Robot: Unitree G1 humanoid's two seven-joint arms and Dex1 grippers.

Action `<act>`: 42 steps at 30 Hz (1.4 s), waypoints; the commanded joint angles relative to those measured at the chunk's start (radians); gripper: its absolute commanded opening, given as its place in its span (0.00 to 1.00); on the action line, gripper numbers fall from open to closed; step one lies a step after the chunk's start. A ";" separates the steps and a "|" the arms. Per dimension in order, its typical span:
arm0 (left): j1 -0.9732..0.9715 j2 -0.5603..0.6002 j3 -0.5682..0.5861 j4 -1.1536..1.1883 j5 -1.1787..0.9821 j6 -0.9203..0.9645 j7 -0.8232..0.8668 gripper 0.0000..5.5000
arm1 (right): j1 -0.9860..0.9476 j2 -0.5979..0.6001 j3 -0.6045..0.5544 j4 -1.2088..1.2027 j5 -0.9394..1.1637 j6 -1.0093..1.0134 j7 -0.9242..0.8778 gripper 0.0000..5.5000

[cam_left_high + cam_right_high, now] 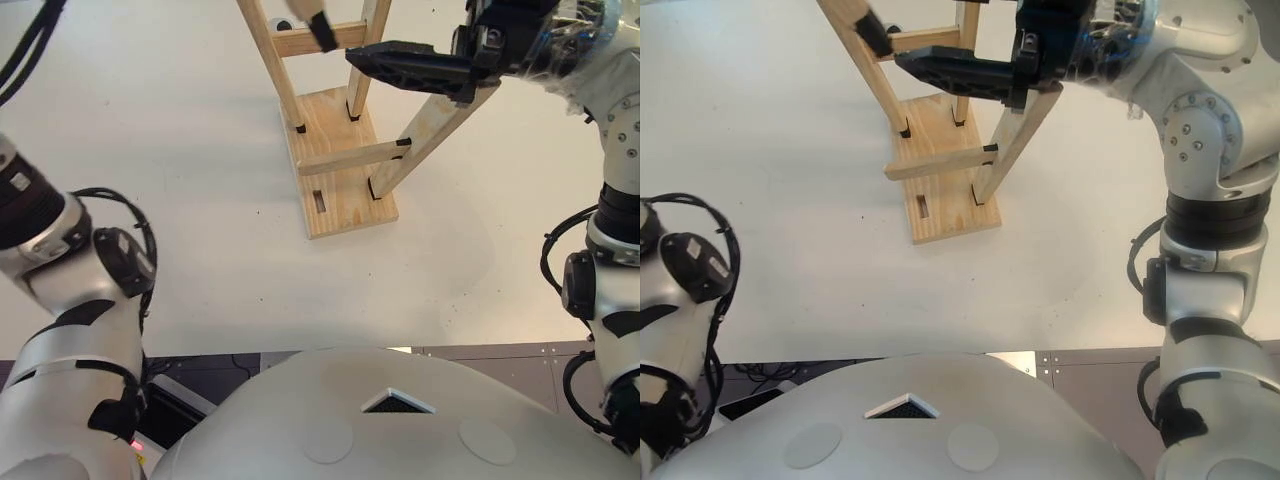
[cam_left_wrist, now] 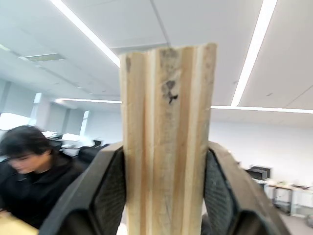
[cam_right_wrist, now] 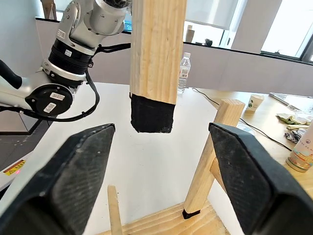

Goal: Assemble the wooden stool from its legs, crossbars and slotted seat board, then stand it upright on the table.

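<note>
The slotted seat board point(image 1: 342, 215) lies flat on the white table with its legs pointing up. Two legs point(image 1: 285, 85) and an upper crossbar point(image 1: 300, 40) stand at its far end. A lower crossbar point(image 1: 350, 157) runs to a strongly tilted leg point(image 1: 430, 125). My right gripper point(image 1: 358, 58) is open around the leg held by my left gripper, fingers point(image 3: 73, 176) wide apart, and the leg's black end hangs clear between them. My left gripper point(image 2: 164, 149) is shut on a wooden leg's end point(image 2: 166, 127); the leg's black end point(image 1: 320, 30) shows by the upper crossbar.
One slot point(image 1: 318, 200) near the board's front left stands empty. Bare white table point(image 1: 150, 200) spreads left and in front of the board, ending at the front edge point(image 1: 350, 350). A water bottle point(image 3: 184, 66) and cup point(image 3: 253, 102) stand on desks behind.
</note>
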 commanded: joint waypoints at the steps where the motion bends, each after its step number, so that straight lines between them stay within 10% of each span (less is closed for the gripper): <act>1: 0.123 0.061 0.016 -0.032 0.103 -0.025 -0.086 0.37 | -0.026 0.019 -0.064 0.064 0.041 0.063 -0.047 0.64; 14: 0.426 -0.027 -0.072 0.121 0.263 -0.107 -0.503 0.37 | -0.164 0.096 -0.203 0.237 0.168 0.170 -0.140 0.64; 42: 0.732 -0.503 -0.153 0.241 0.529 -0.649 -0.653 0.37 | -0.318 0.014 -0.013 0.553 -0.072 0.194 0.279 0.64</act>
